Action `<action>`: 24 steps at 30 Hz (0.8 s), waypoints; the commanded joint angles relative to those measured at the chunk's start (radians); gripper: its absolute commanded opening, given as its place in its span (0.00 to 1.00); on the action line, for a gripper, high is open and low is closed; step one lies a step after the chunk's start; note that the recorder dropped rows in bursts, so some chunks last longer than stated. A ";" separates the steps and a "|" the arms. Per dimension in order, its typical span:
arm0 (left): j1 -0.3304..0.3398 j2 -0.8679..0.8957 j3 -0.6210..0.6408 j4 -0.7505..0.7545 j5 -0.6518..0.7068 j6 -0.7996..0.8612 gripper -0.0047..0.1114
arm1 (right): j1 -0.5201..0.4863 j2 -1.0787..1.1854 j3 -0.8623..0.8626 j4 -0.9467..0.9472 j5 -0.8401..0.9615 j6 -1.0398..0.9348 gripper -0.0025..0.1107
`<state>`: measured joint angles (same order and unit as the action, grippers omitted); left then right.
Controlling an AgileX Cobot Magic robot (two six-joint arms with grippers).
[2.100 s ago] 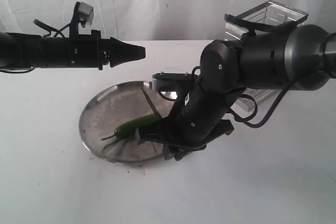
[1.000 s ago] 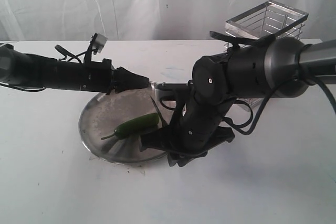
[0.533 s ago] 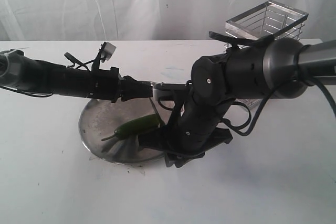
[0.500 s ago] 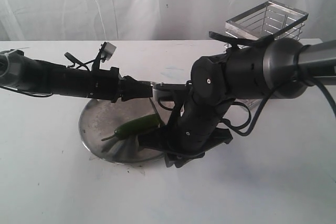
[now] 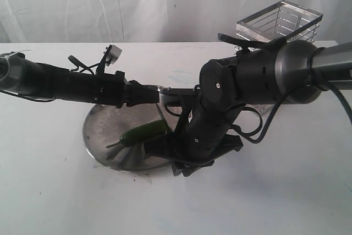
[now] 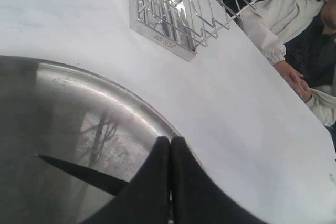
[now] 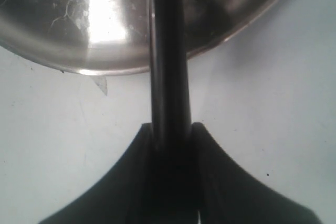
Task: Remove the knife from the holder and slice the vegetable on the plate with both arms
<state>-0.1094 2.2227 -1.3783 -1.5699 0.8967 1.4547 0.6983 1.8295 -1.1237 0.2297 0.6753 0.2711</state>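
The green vegetable [image 5: 144,131] lies on the round steel plate [image 5: 102,119]. My left gripper [image 5: 157,94] is shut and empty, its tip low over the plate's far rim, above and behind the vegetable; the left wrist view shows its pressed fingertips [image 6: 170,139] over the plate [image 6: 105,93], with the knife's dark pointed blade [image 6: 79,171] beside them. My right gripper [image 7: 170,127] is shut on the knife's black handle [image 7: 168,51], which reaches over the plate's [image 7: 63,24] near edge. The right arm [image 5: 220,108] hides most of the knife in the exterior view. The wire holder [image 5: 280,20] stands at the back right.
The holder's mesh base [image 6: 173,9] sits on the white table just beyond the plate. A seated person [image 6: 304,35] is past the table's far edge. A small scrap [image 7: 100,83] lies on the table by the plate's rim. White curtain behind.
Over the last two seconds the left arm dropped and reached right until its tip hung over the plate's far rim. The right arm with the knife shifted only slightly.
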 commanded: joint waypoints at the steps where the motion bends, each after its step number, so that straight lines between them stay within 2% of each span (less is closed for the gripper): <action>1: -0.002 0.001 0.006 0.000 0.004 0.011 0.04 | 0.001 -0.003 -0.003 0.004 0.006 -0.006 0.02; 18: -0.002 0.061 0.006 -0.011 -0.015 0.019 0.04 | 0.001 -0.003 -0.003 0.002 0.008 -0.006 0.02; 24: -0.002 0.062 -0.007 -0.018 0.019 0.030 0.04 | 0.001 -0.003 -0.003 0.002 0.022 -0.006 0.02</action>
<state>-0.1094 2.2884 -1.3783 -1.5734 0.8751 1.4701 0.6983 1.8295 -1.1237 0.2297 0.6818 0.2711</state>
